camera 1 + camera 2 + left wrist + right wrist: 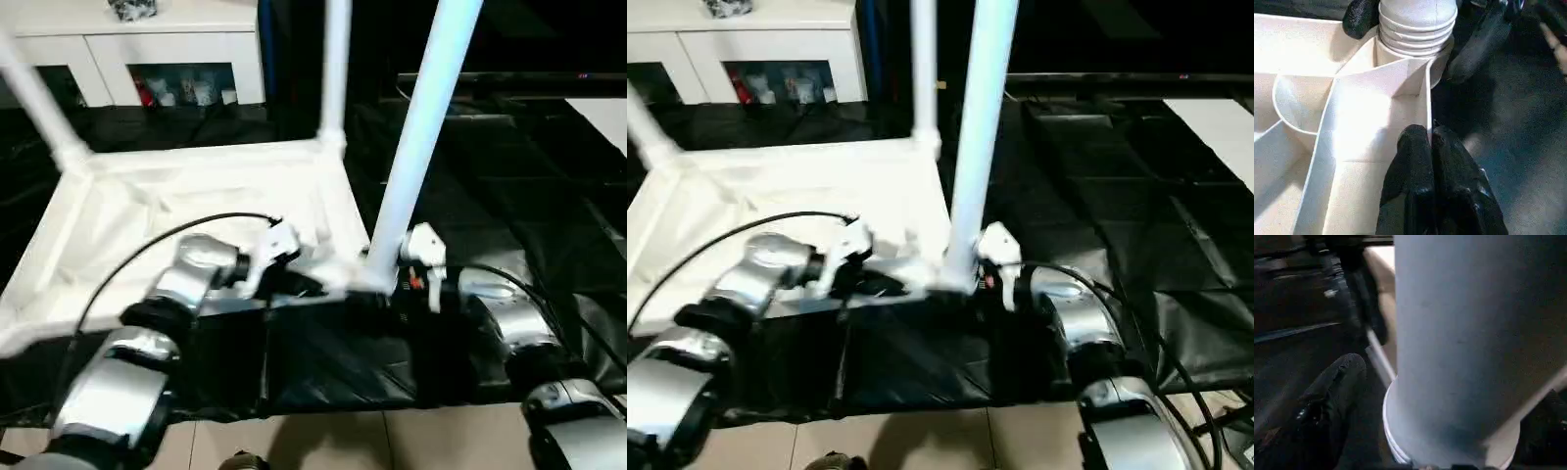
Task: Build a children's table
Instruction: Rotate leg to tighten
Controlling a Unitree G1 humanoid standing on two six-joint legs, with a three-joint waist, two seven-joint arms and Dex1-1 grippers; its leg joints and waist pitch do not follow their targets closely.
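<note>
The left gripper [1430,142] has its two black fingers pressed together and pinches the thin near wall of the white plastic table top [196,206], just beside the corner socket. The right gripper [1410,36] stands with its jaws wide apart, one finger on each side of the base of the long white tubular leg [423,127] that sits in the near right corner socket. I cannot tell from here if either finger touches the leg; it looks like they do not hold it.

The table top lies upside down on the black plastic sheet [509,196], its ribbed underside facing up, in front of the robot and a little to the left.

What can go wrong: this near leg leans a little to the right, and the ribbed rings at its base are visible above the socket [1418,29], so I think it is not pushed fully in. With nothing gripping it, it may tip or come out. Also, if the left gripper pulls on the thin wall, the light top may slide on the smooth sheet.

Count: one table top; three legs standing in it, the near right one, the far right leg [335,69] and the far left leg [39,103]. A fourth leg I cannot find. Two grippers. One white cabinet [147,59] stands far behind.
</note>
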